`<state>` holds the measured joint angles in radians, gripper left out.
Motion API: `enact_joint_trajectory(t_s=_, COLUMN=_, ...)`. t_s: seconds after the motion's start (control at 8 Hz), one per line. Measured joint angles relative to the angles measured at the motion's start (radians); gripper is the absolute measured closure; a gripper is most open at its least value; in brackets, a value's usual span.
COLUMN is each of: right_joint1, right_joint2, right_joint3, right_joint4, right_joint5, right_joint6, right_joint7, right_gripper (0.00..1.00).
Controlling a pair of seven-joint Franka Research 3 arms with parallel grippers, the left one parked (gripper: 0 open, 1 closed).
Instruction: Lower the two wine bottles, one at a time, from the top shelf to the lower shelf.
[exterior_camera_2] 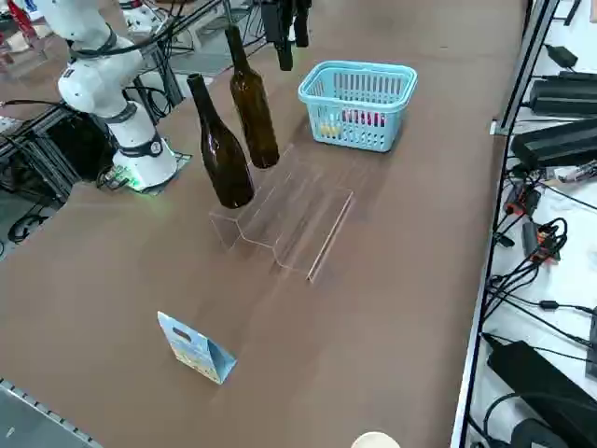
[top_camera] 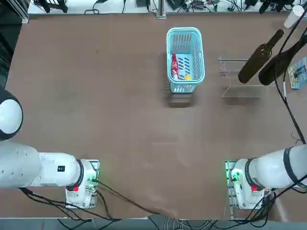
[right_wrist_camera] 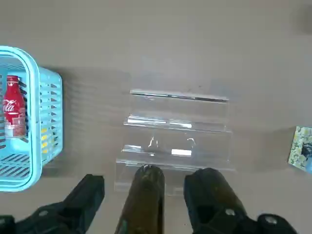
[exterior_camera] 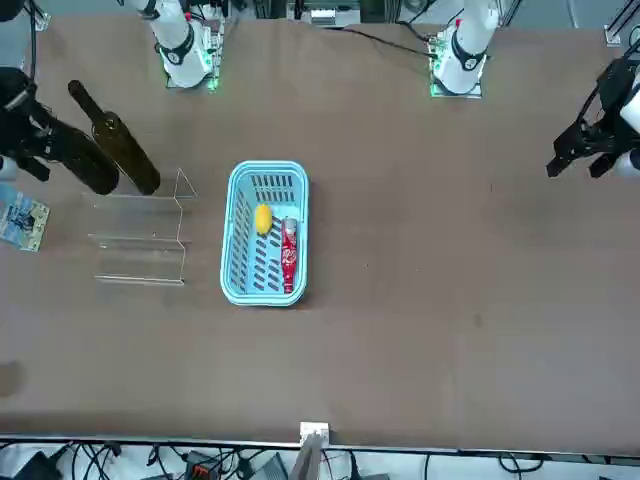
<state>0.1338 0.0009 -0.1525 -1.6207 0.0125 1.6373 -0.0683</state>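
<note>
Glass wine bottles (exterior_camera_2: 238,126): both upright, side by side on top shelf (exterior_camera_2: 244,210) of clear rack.
Lower shelf (exterior_camera_2: 312,224): bare.
Right gripper (right_wrist_camera: 148,202): fingers spread, beside bottles, holding nothing.

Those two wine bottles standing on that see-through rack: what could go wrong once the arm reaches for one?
The two wine bottles stand upright and close together on the clear rack, so the open right gripper might nudge one while taking the other. Both are tall and slim, so a bump may topple them.

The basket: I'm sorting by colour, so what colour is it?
Light blue; the basket shows best in the right side view.
</note>
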Motion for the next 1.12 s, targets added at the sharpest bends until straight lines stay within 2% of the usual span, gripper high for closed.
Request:
enact_joint_trajectory(t_s=0.62, right_joint1=0.001, right_joint2=-0.005, right_joint3=0.005, right_joint4=-0.002, right_joint5=0.001, right_joint6=-0.019, right_joint7=-0.005, right_gripper=0.0)
enact_joint_trajectory(t_s=0.88, right_joint1=0.005, right_joint2=-0.03, right_joint3=0.034, right_joint4=-0.002, right_joint5=0.002, right_joint6=-0.077, right_joint7=-0.005, right_gripper=0.0)
enact_joint_trajectory(t_s=1.12, right_joint1=0.007, right_joint2=-0.062, right_joint3=0.04, right_joint4=-0.003, right_joint5=0.002, right_joint6=-0.148, right_joint7=-0.005, right_gripper=0.0)
